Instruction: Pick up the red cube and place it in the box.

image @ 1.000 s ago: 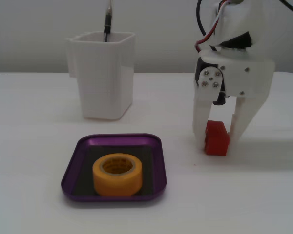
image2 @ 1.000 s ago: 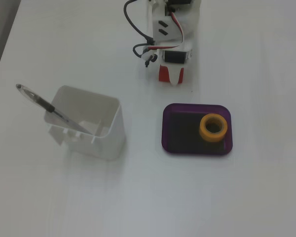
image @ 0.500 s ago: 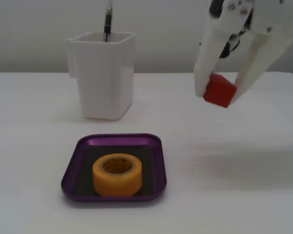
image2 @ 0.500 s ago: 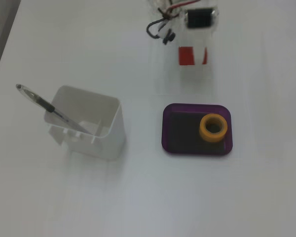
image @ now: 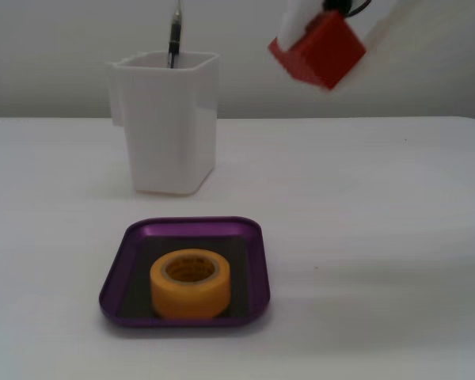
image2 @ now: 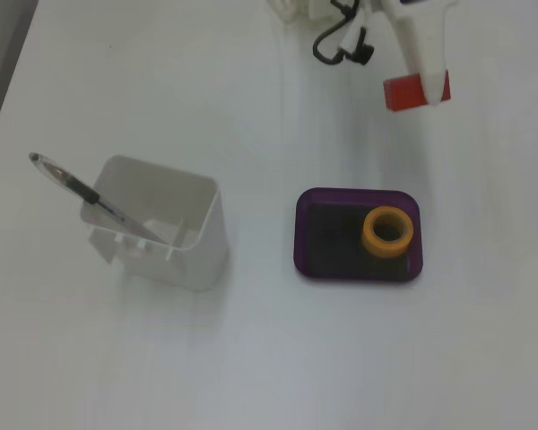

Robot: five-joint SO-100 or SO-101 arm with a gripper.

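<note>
The red cube (image: 321, 49) hangs in the air at the top of a fixed view, held tilted between the white fingers of my gripper (image: 317, 36). In the other fixed view the cube (image2: 405, 91) sits at the tip of the gripper (image2: 421, 88), up and to the right of the box. The box (image: 115, 273) is a shallow purple tray with a dark floor, on the white table below and left of the cube. It also shows in the other fixed view (image2: 354, 193). The gripper is shut on the cube.
A yellow tape roll (image: 190, 283) lies inside the tray, seen also from above (image2: 388, 231). A tall white container (image: 172, 119) with a pen (image: 174, 36) stands behind the tray; from above the container (image2: 166, 224) is left of the tray. A black cable (image2: 341, 40) hangs by the arm.
</note>
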